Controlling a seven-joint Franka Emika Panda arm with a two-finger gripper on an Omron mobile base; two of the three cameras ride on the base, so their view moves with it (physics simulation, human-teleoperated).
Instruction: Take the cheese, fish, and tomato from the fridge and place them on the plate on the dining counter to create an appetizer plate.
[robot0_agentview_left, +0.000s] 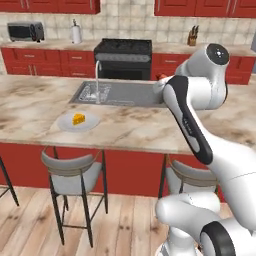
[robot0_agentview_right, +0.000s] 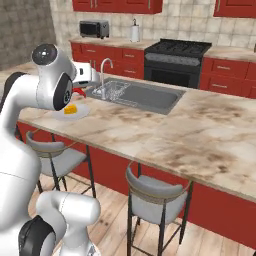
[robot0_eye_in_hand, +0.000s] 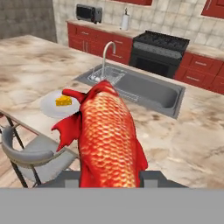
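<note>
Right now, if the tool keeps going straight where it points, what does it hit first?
Probably the dining counter near the sink; depth is unclear. The tool holds the fish; the plate sits left of that line.

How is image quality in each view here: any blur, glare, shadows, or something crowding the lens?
Left base view: evenly lit and soft; the arm covers the right side, while the cheese on the plate reads clearly. Right base view: flat light, with only a faint shadow under the plate. Hand view: the fish sits close to the lens and hides the middle of the dining counter; no glare.
</note>
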